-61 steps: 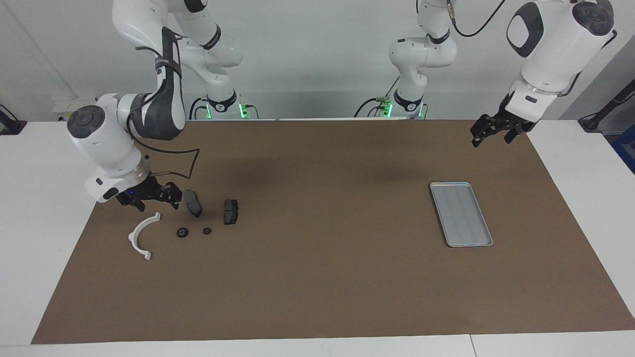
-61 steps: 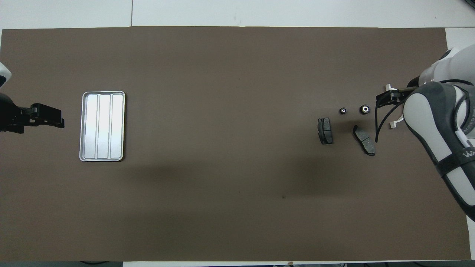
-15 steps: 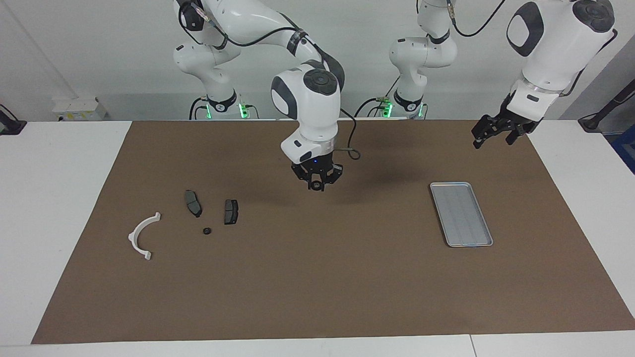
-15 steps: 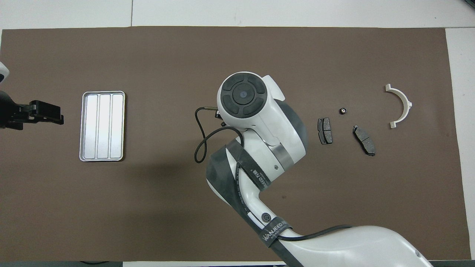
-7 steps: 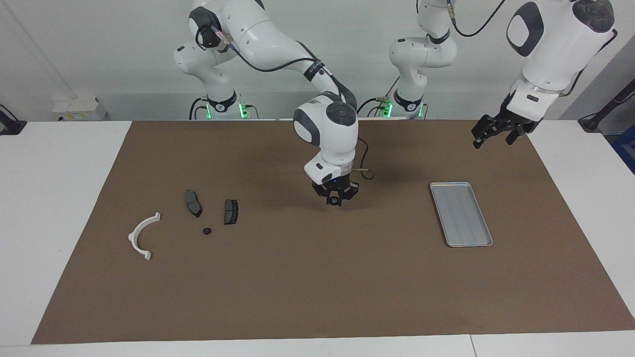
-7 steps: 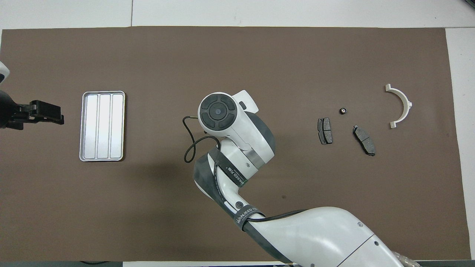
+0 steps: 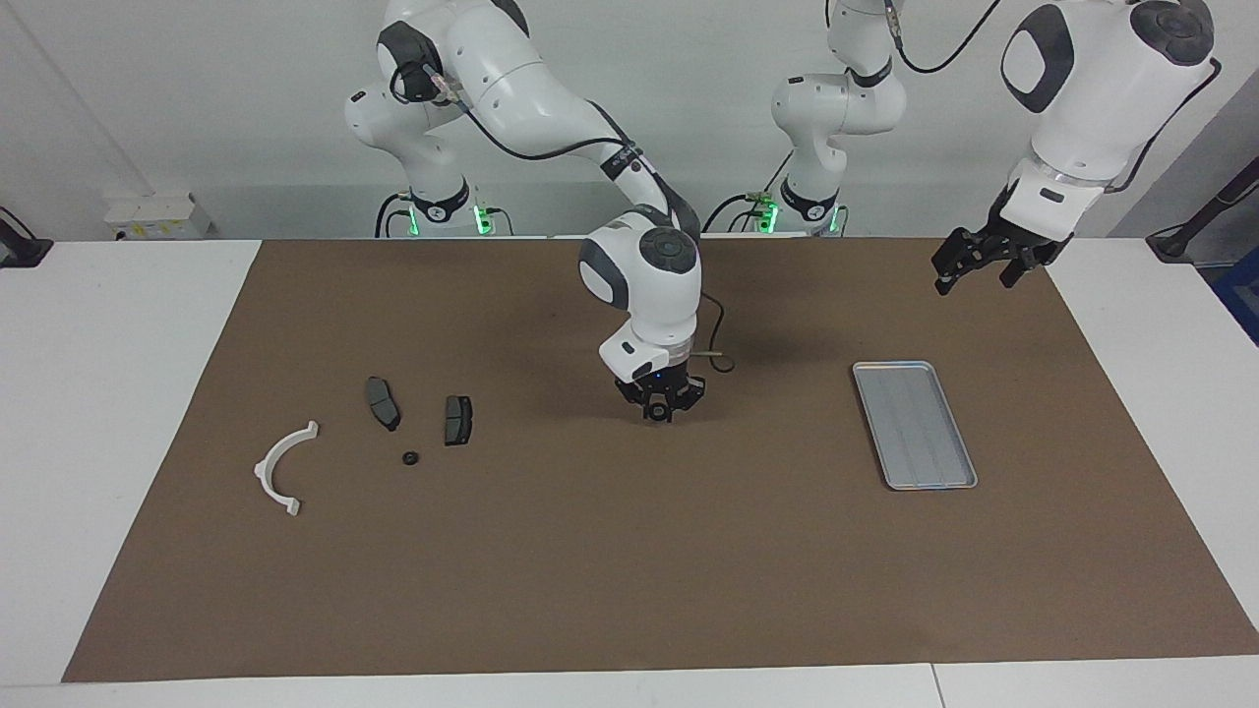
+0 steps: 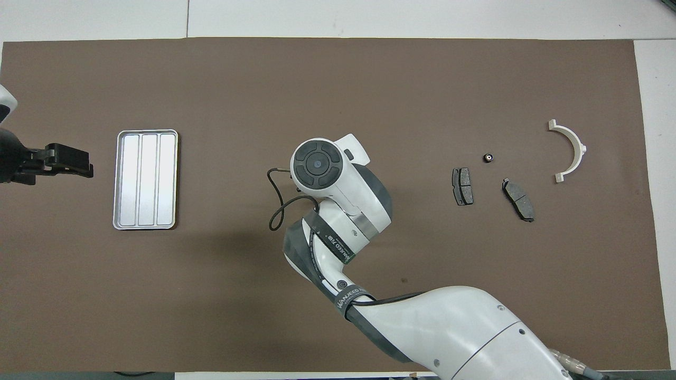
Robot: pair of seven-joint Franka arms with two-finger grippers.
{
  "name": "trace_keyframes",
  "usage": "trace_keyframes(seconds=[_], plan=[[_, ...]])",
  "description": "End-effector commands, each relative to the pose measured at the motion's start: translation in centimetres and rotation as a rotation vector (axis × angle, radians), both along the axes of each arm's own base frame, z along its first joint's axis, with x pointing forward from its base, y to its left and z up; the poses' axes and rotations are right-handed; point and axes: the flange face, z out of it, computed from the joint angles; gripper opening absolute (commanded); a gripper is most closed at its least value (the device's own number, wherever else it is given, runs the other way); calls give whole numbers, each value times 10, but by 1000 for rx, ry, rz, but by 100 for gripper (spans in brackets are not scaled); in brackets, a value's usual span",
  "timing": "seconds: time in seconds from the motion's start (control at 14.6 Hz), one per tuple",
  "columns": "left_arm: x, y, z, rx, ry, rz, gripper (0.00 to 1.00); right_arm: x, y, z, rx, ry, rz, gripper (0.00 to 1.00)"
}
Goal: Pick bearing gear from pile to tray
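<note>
My right gripper is low over the middle of the brown mat, shut on a small black round bearing gear. In the overhead view its own wrist hides the fingers and the gear. The pile lies toward the right arm's end: a white curved arc, two dark brake pads and one tiny black round piece. The silver tray lies empty toward the left arm's end. My left gripper waits open in the air beside the tray.
The brown mat covers most of the white table. A black cable loops off the right wrist. Nothing lies on the mat between the right gripper and the tray.
The right gripper took the larger black round piece from the pile and carried it to the middle of the mat. In the last half second it came lower. The left arm has not moved.
</note>
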Motion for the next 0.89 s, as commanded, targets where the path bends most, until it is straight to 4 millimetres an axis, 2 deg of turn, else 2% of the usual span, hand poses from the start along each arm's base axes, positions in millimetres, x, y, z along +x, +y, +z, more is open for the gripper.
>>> trace_keyframes(seconds=[0.0, 0.07, 0.14, 0.21, 0.27, 0.41, 0.48, 0.55, 0.62, 0.68, 0.82], plan=[[-6, 3, -1, -10, -2, -6, 100, -3, -6, -10, 16, -6, -9, 0], [-6, 3, -1, -10, -1, -6, 100, -3, -7, -11, 16, -4, -10, 0], [-6, 4, -1, -10, -1, -2, 100, -4, -7, -11, 15, 0, -11, 7], [-6, 3, -1, -10, -1, -4, 100, -3, -9, -12, 21, 16, -28, 78], [-6, 3, -1, -10, -1, -4, 100, -4, -10, -13, 30, 29, -40, 100], [-6, 3, -1, -10, -1, -2, 100, -1, -10, -7, 36, 31, -48, 100], [-6, 3, -1, -10, -2, -1, 100, 1, -7, 3, 38, 42, -53, 100], [-6, 3, -1, -10, -2, -1, 100, 9, -4, 22, 43, 52, -61, 100], [-6, 3, -1, -10, -4, -2, 100, 24, -21, 39, 23, 64, -80, 100], [-6, 2, -1, -10, -2, -4, 100, 45, -51, 62, 15, 79, -78, 100], [-6, 1, -1, -9, -3, 14, 100, 67, -100, 103, 27, 90, -11, 100]])
